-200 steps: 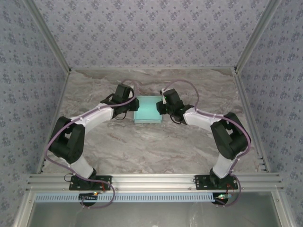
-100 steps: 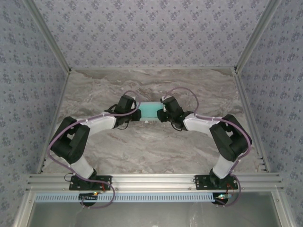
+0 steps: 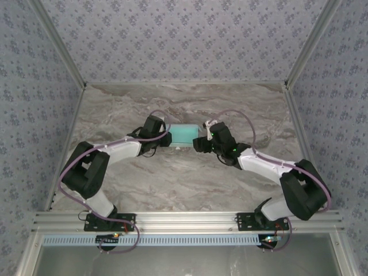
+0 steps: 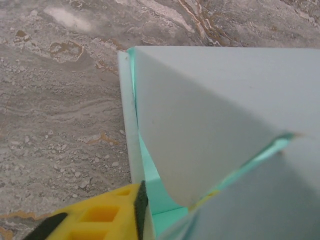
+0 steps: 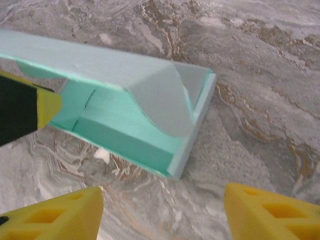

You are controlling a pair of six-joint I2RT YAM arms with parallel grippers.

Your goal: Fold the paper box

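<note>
1. A marble-patterned table point(image 3: 172, 178) sits inside wallpapered walls point(image 3: 184, 40). The paper box point(image 3: 185, 135) lies toward the far middle, between the two grippers, half-formed with its near side open.
2. The left gripper point(image 3: 168, 139) is at the box's left end. One yellow finger point(image 4: 100, 217) lies against the end wall, but I cannot tell whether it pinches the card.
3. The right gripper point(image 5: 162, 205) is spread wide and empty, just near of the box's right end.
4. A rounded flap point(image 5: 160, 100) hangs loose over that open end and probably needs tucking in.
5. Steady the left end, press close to the flap's crease rather than its tip, and push slowly. Thin card buckles easily, and a hard push could make the box slide.
</note>
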